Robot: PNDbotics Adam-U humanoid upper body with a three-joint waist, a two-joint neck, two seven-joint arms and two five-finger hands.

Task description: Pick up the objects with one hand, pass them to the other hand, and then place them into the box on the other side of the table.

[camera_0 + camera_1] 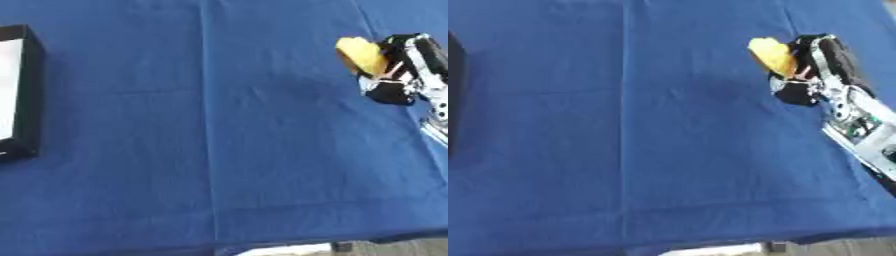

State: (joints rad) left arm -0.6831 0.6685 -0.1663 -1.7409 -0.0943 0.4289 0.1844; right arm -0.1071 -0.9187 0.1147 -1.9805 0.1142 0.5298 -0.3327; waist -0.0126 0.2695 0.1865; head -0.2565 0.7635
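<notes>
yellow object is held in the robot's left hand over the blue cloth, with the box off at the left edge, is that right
Not quite: the yellow object is held in the right hand, which comes in from the right side, as the right eye view shows. The rest stands: it is over the blue cloth, and the box sits at the left edge.

The robot's right hand [815, 67] is mostly black, with rounded dark finger segments and thin red wiring showing near the palm. Behind it, the forearm [859, 125] is silver and white metal (a small greenish patch sits among exposed joints and dark fasteners).
</notes>
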